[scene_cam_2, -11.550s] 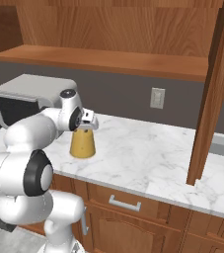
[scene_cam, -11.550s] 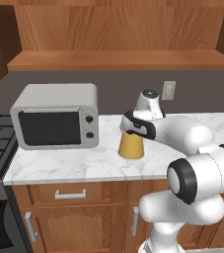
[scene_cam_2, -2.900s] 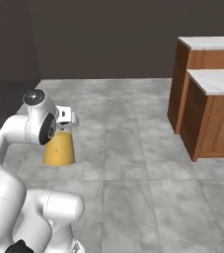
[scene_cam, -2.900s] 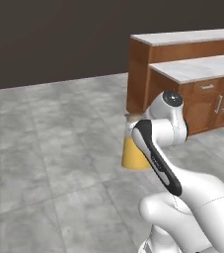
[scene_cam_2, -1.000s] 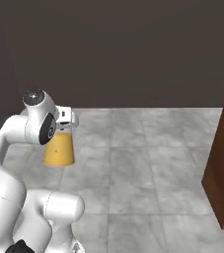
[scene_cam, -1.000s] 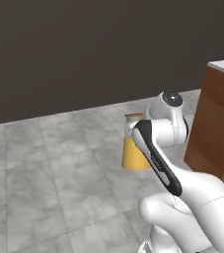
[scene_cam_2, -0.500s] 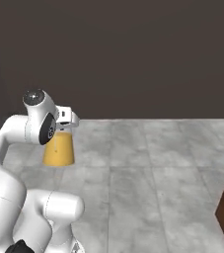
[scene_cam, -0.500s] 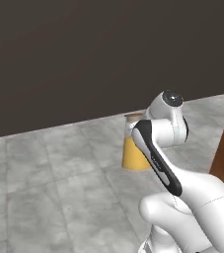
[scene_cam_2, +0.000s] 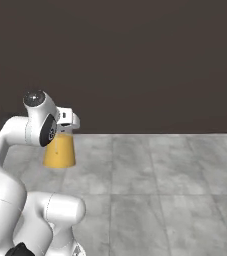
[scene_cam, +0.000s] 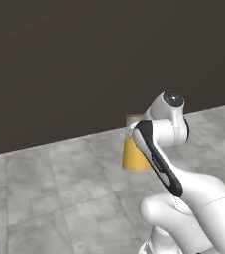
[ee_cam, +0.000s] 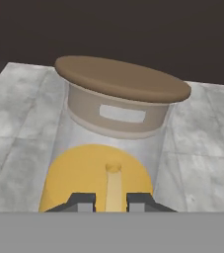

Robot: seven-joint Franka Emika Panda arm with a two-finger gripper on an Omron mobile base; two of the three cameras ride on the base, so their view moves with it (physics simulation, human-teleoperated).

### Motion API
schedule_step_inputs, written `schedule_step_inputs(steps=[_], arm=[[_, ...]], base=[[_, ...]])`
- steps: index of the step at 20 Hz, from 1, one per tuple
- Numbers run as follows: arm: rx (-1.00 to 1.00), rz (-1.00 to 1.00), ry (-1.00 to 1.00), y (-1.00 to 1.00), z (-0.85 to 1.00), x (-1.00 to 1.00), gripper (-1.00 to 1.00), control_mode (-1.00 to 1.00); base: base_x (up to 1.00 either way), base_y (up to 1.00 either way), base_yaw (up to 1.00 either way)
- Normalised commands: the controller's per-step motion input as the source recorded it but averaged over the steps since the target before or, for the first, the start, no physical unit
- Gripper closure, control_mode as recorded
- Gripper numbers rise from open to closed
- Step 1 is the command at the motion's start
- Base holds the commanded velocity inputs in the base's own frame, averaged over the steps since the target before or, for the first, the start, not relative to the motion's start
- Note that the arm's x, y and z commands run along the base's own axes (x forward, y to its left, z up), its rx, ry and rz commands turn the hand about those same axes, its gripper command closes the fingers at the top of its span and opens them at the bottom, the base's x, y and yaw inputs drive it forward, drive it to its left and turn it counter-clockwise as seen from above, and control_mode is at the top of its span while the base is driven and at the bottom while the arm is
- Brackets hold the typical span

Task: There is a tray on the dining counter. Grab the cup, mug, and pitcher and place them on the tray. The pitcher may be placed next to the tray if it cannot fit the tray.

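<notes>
Carrying the pitcher [scene_cam_2: 60, 150] clamped in the gripper [ee_cam: 111, 200] above grey floor [scene_cam_2: 160, 175]; next likely needs reaching the tray.

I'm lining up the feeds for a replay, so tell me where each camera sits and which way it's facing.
Left base view: behind the arm on its left, looking forward and down at grey floor tiles and a dark wall; the arm rises at lower right, holding the pitcher.
Right base view: behind on the right; the arm rises at lower left; both base views share the pitcher.
Hand view: on the hand, looking along the end effector at the pitcher's brown lid.
</notes>
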Motion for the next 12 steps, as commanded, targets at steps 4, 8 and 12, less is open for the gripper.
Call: schedule_step_inputs(steps=[4, 8, 12], arm=[[0.00, 0.00, 0.00, 0.00, 0.00, 0.00, 1.00, 1.00], [0.00, 0.00, 0.00, 0.00, 0.00, 0.00, 1.00, 1.00], [0.00, 0.00, 0.00, 0.00, 0.00, 0.00, 1.00, 1.00]], base=[[1.00, 0.23, 0.00], [1.00, 0.06, -0.25], [1.00, 0.44, -0.33]])
